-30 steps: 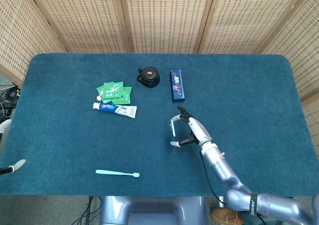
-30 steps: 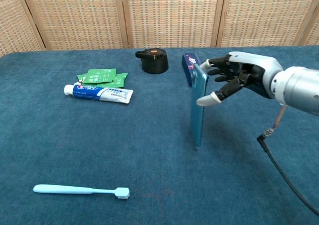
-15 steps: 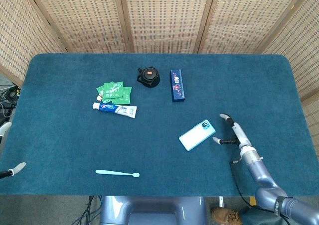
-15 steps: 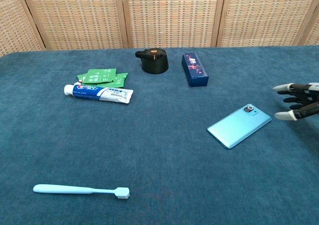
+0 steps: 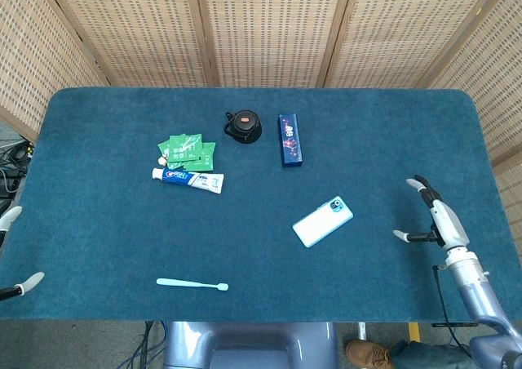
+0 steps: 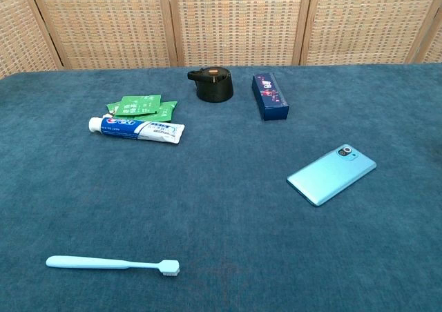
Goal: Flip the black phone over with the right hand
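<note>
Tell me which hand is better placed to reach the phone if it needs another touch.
The right hand: it hangs open over the table's right side, apart from the phone, with bare cloth between. The left hand shows only at the far left edge, across the whole table.

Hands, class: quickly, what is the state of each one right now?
Left hand: only its fingertips show at the frame edge; open, holding nothing.
Right hand: open, holding nothing.

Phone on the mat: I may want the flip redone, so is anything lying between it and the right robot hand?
Nothing visible does. The phone lies flat, camera side up, and only bare blue mat separates it from the open right robot hand at the table's right edge.
</note>
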Motion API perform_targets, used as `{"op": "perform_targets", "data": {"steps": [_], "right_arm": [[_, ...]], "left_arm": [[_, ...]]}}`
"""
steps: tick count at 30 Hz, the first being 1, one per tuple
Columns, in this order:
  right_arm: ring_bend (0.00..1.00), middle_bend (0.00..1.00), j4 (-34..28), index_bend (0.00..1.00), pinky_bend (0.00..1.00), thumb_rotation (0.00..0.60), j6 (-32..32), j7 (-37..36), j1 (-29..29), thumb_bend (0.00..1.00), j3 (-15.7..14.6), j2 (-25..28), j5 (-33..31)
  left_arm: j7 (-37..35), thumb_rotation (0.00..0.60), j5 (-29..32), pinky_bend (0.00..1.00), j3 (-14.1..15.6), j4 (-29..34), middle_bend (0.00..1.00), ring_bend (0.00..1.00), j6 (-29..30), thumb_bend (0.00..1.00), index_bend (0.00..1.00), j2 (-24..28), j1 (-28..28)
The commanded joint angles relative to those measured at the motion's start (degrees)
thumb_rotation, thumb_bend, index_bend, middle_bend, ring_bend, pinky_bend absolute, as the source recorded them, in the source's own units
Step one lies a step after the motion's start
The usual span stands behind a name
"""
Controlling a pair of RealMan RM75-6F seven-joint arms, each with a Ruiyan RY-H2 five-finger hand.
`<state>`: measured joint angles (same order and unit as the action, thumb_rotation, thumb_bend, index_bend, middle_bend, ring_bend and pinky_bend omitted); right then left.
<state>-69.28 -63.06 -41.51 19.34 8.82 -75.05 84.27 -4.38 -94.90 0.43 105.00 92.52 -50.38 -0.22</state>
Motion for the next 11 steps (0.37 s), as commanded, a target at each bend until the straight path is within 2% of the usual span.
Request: {"op": "perform_targets", "data": {"steps": [1,5,9,11], "right_arm": [[0.00,0.00,-1.9,0.00,0.00,0.600,-15.4,19.8,-6.2,0.00,-3.4,4.1,7.9],[0.00,0.00,-8.5,0.00,0.00,0.600,-21.4,29.1,-9.8,0.00,-5.0,7.2,9.9],[0.00,0.00,-15.2,0.00,0.00,0.600,-25.4,35.8,-12.8,0.00,-6.2,9.5,10.7],[0.00,0.00,-16.4,0.00,0.00,0.600,-26.5,37.7,-13.5,0.00,-6.2,9.8,10.8]], "left_arm": [[0.8,0.600,-0.7,0.00,0.3,-0.1,0.00,0.00,0.4,0.00,0.00,-0.4,0.3],[2.3,0.600,-1.7,0.00,0.6,-0.1,0.00,0.00,1.3,0.00,0.00,-1.0,0.8],[3.4,0.600,-2.4,0.00,0.8,-0.2,0.00,0.00,2.0,0.00,0.00,-1.5,1.3],[3.5,0.600,-2.5,0.00,0.9,-0.2,0.00,0.00,2.1,0.00,0.00,-1.6,1.3]]}}
